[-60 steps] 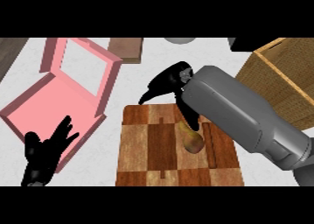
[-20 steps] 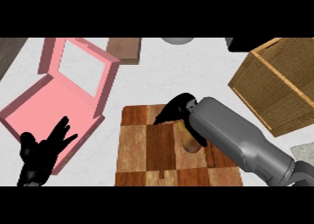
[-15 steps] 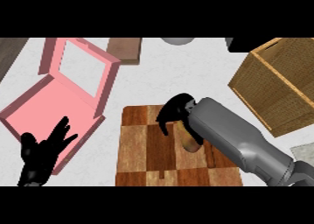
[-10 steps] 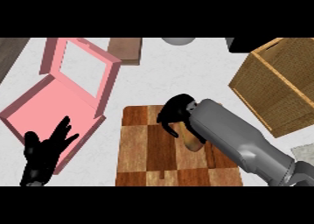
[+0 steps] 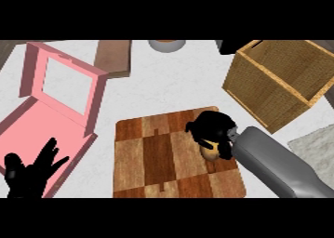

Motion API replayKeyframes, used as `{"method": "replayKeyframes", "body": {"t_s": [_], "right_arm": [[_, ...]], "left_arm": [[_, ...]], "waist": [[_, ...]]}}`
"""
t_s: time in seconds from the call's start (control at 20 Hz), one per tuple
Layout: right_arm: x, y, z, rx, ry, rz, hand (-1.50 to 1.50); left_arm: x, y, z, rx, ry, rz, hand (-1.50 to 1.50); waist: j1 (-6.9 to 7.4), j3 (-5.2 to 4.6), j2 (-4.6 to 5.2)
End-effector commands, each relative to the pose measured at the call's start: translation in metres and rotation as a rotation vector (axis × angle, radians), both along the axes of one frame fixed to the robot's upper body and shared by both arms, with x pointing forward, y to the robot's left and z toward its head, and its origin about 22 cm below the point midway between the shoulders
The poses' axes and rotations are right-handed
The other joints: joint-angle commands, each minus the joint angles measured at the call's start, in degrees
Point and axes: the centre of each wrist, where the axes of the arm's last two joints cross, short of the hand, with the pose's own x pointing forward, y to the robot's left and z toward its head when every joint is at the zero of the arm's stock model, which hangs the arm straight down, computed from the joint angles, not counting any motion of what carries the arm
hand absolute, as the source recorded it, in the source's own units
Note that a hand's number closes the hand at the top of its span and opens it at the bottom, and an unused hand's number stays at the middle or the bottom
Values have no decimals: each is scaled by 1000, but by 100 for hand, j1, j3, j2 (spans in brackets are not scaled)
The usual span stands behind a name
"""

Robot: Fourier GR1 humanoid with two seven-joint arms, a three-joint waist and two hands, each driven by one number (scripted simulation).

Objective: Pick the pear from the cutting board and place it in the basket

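Note:
A brown-yellow pear (image 5: 211, 151) lies on the right part of the wooden cutting board (image 5: 156, 158). My right hand (image 5: 212, 126) sits on top of it with fingers curled round it, hiding most of the fruit. The wicker basket (image 5: 279, 79) stands at the upper right, tilted, its opening facing up and right. My left hand (image 5: 32, 172) rests open at the lower left, over the pink box.
An open pink box (image 5: 45, 116) with its lid raised fills the left side. A brown block (image 5: 113, 58) and a grey bowl (image 5: 166, 45) lie at the back. A pale cloth (image 5: 320, 153) shows at the right edge.
My right hand has come down and back from above the board's far edge onto the pear and curled round it. The left hand has stayed still.

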Motion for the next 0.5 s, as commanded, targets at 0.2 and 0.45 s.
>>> {"method": "replayKeyframes", "body": {"t_s": [0.2, 0.45], "right_arm": [[-67, -61, -3, 222, -228, -149, 150], [-94, -59, -1, 746, 0, -396, 150]], "left_arm": [[-28, 4, -19, -38, 90, 65, 0], [-31, 14, -9, -12, 69, 85, 0]], "waist": [[-380, -108, 57], [-498, -78, 151]]}}
